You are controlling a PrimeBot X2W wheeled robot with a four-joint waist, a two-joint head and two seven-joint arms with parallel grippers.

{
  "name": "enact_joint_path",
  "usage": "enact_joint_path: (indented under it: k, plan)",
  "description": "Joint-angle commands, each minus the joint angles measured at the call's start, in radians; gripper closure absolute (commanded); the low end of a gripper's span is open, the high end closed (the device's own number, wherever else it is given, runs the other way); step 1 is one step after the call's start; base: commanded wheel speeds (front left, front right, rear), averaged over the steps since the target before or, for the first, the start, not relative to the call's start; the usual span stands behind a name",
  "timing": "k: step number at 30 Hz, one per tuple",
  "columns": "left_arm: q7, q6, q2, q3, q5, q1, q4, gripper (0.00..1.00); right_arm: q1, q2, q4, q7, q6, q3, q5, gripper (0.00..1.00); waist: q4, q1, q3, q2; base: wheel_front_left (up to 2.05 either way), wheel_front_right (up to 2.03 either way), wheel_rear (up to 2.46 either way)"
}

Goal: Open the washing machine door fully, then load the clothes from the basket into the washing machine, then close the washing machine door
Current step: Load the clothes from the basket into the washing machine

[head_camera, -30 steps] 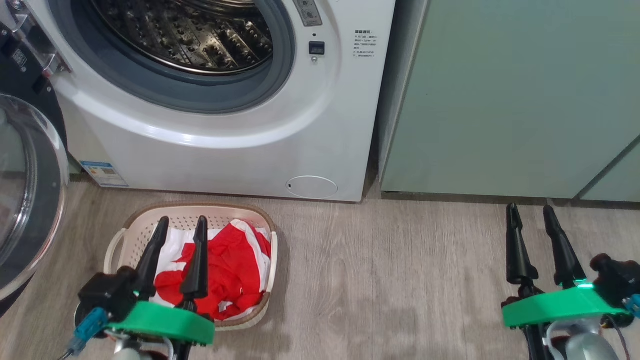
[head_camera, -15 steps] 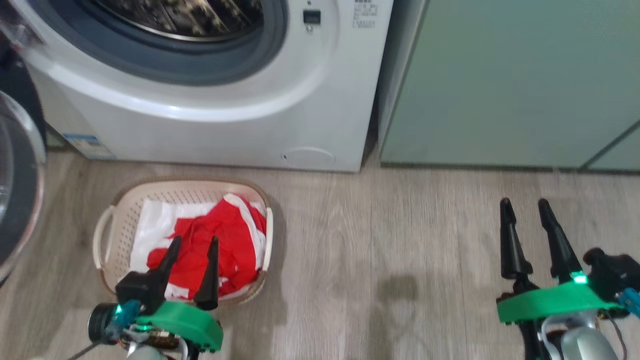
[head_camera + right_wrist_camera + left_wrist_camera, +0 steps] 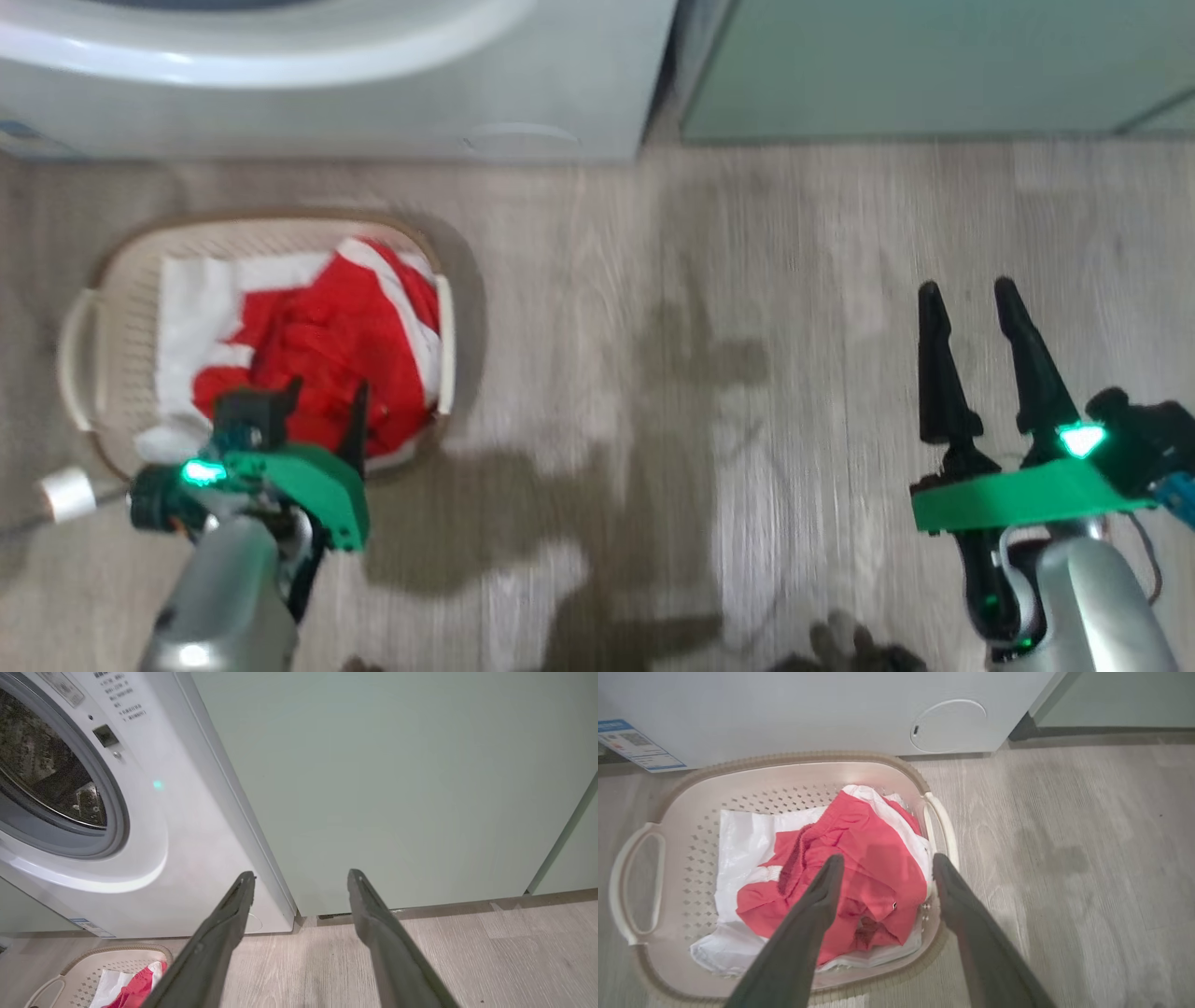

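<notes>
The cream basket (image 3: 784, 758) stands on the floor just in front of the white washing machine (image 3: 784, 704). Red clothes (image 3: 868, 840) lie in its right half on a white sheet (image 3: 742, 840). My left gripper (image 3: 888, 858) is open and hangs over the clothes near the basket's right handle, with nothing between its fingers. In the head view the left gripper (image 3: 327, 397) is at the near edge of the basket (image 3: 112, 280). Over bare floor far to the right, my right gripper (image 3: 966, 289) is open and holds nothing. The machine's porthole (image 3: 42, 774) gapes with the steel drum showing. The washing machine door is out of view.
Pale green cabinets (image 3: 397, 788) stand right of the machine. Low on the machine's front are a round flap (image 3: 948, 725) and a blue label (image 3: 635, 744). Grey wood floor (image 3: 700, 327) stretches between the basket and my right gripper.
The head camera has tilted down, so the machine has slid up partly out of the picture. My left gripper has dropped lower and now points down at the clothes. The right gripper is little changed.
</notes>
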Motion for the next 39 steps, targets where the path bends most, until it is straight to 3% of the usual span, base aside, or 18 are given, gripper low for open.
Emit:
enact_joint_path:
  k: [1,7,17,23,35,37,39]
  plan:
    - [-0.005,-0.001,0.035,0.026,0.01,-0.02,0.009,0.0,-0.012,-0.004,-0.038,-0.009,0.007,0.026,0.002,0.0,-0.059,-0.0001,0.089,0.0,0.0,0.0,0.0]
    - [-0.002,-0.008,0.091,0.04,-0.001,-0.172,0.191,0.0,-0.027,-0.004,-0.052,-0.009,0.007,0.043,0.042,0.0,-0.123,-0.0001,0.191,0.0,0.0,0.0,0.0]
    - [0.111,-0.034,0.202,0.023,-0.012,-0.367,0.394,0.0,-0.057,-0.004,-0.059,-0.009,0.007,0.07,0.11,0.0,-0.205,-0.0001,0.297,0.0,0.0,0.0,0.0]
    - [0.207,-0.005,0.258,0.04,-0.033,-0.42,0.445,0.0,-0.07,-0.004,-0.059,-0.009,0.007,0.088,0.138,0.0,-0.244,-0.0001,0.339,0.0,0.0,0.0,0.0]
    - [0.349,-0.01,0.314,0.05,-0.067,-0.462,0.468,0.0,-0.077,-0.004,-0.06,-0.009,0.007,0.109,0.181,0.0,-0.316,-0.0001,0.383,0.0,0.0,0.0,0.0]
    - [0.356,-0.016,0.316,0.047,-0.073,-0.462,0.469,1.0,-0.074,-0.004,-0.058,-0.009,0.007,0.109,0.187,0.0,-0.323,-0.0001,0.381,0.0,0.0,0.0,0.0]
    - [0.358,-0.02,0.316,0.046,-0.078,-0.461,0.47,1.0,-0.073,-0.004,-0.055,-0.009,0.007,0.108,0.19,0.0,-0.326,-0.0001,0.377,0.0,0.0,0.0,0.0]
